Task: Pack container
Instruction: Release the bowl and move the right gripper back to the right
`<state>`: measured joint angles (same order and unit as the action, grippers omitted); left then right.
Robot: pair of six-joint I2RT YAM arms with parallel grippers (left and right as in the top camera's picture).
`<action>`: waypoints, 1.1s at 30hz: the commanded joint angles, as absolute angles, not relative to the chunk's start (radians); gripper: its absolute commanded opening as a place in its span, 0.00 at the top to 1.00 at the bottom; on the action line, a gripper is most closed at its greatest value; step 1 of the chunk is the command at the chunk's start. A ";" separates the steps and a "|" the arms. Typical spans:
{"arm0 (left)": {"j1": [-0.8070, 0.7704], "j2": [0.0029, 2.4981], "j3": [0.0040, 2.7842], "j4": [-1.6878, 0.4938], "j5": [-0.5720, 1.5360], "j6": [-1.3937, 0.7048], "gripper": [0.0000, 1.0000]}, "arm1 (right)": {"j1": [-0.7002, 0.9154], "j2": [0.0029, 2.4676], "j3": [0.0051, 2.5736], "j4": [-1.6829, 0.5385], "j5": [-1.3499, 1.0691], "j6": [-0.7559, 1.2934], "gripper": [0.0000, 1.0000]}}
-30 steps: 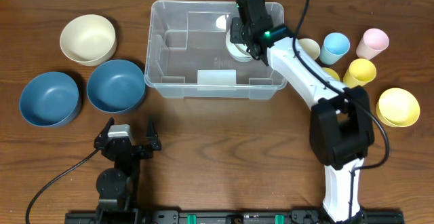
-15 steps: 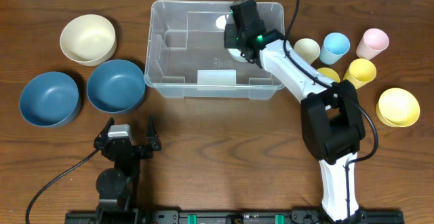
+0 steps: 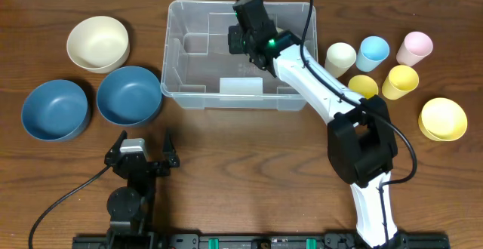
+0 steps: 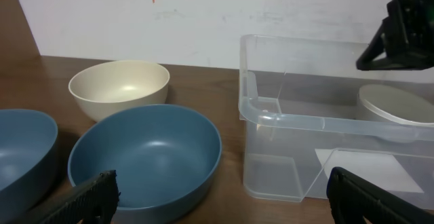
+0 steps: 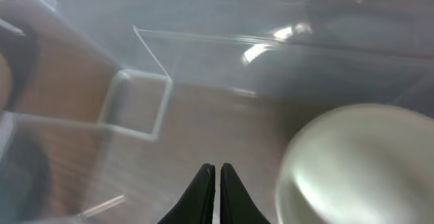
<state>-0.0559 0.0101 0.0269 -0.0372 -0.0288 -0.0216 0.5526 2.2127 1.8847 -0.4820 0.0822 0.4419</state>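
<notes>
The container (image 3: 175, 60) is a large clear bin at the table's far middle; it also shows in the left wrist view (image 4: 271, 112). A pale bowl (image 5: 359, 163) stands upright inside its right part, also seen in the left wrist view (image 4: 397, 105). My right gripper (image 3: 235, 41) hangs inside the bin, left of that bowl; in its own view the gripper (image 5: 217, 173) is shut with nothing between the fingers. My left gripper (image 3: 143, 147) rests open and empty near the front edge, its view facing a blue bowl (image 4: 146, 156) and the bin.
Left of the bin stand a cream bowl (image 3: 96, 43) and two blue bowls (image 3: 54, 109) (image 3: 129, 94). Right of it stand cream (image 3: 340, 55), blue (image 3: 373, 51), pink (image 3: 413, 47) and yellow (image 3: 399, 81) cups and a yellow bowl (image 3: 442, 118).
My right gripper has moved left across the inside of the bin, away from the pale bowl, which stays in the bin. The left arm has not moved.
</notes>
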 commanded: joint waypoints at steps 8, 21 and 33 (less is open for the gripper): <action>-0.051 0.004 0.004 -0.071 -0.037 -0.008 0.02 | 0.511 2.202 2.344 -1.013 0.158 0.358 0.66; -0.051 0.004 0.004 -0.071 -0.037 -0.008 0.02 | 0.263 2.053 2.643 -1.591 0.244 0.488 0.21; -0.051 0.004 0.004 -0.071 -0.037 -0.008 0.02 | -0.137 1.810 2.548 -1.699 0.120 0.489 0.23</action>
<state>-0.0559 0.0101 0.0269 -0.0372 -0.0292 -0.0212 -0.0605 1.8904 2.5839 -1.6939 0.1596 0.4824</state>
